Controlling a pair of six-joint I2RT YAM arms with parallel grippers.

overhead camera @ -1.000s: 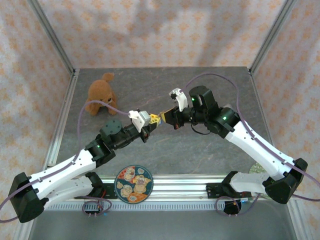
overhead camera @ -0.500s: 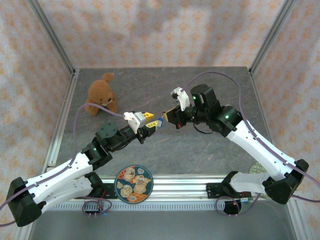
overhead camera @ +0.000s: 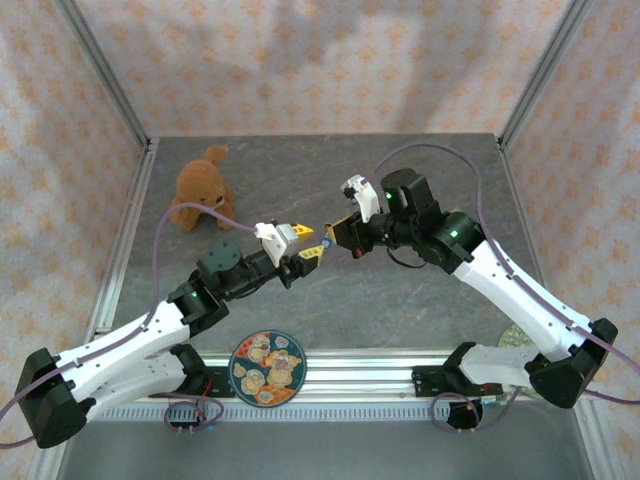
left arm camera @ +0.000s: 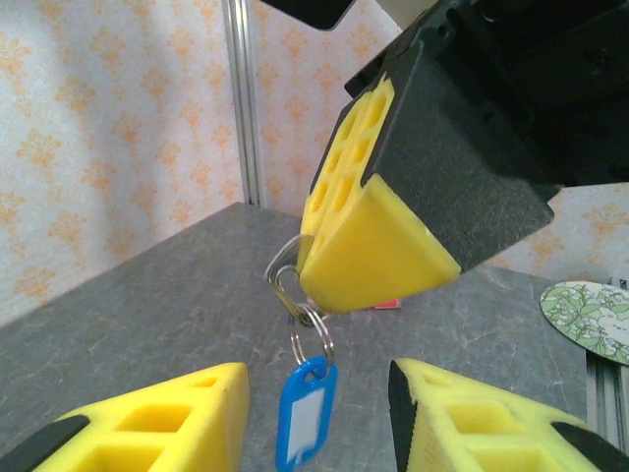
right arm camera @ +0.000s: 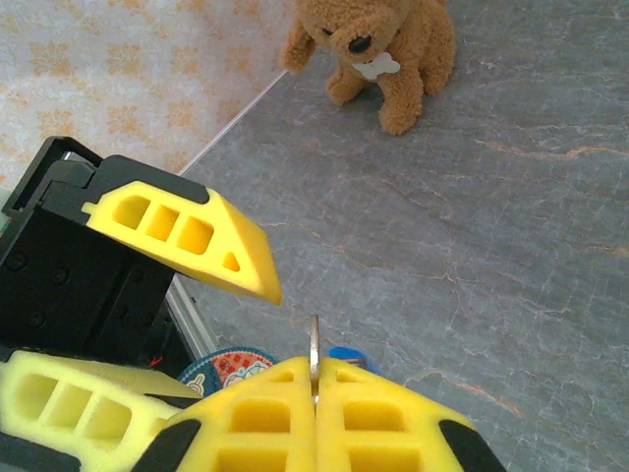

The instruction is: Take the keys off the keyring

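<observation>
Since a second ago, the left hand [overhead camera: 307,244] has been opened and drawn slightly back from the right hand [overhead camera: 335,230], which it was touching; its yellow fingers [left arm camera: 147,423] are now held apart with nothing gripped between them. A grey, stone-patterned counter [overhead camera: 400,300] is seen beneath both hands, enclosed by pale walls printed with orange motifs and framed by metal posts [overhead camera: 100,70]. A brown plush dog [overhead camera: 201,186] is seated well beyond the left hand, and a round patterned plate [overhead camera: 267,368] is laid far behind it at the near edge. The right hand's fingers [right arm camera: 314,418] are pressed together on the keyring [left arm camera: 287,275], which is held off the counter, just ahead of the left hand. A blue tag [left arm camera: 303,413] is hung below the keyring, between the left fingertips. Keys cannot be told apart from the wire loops.
</observation>
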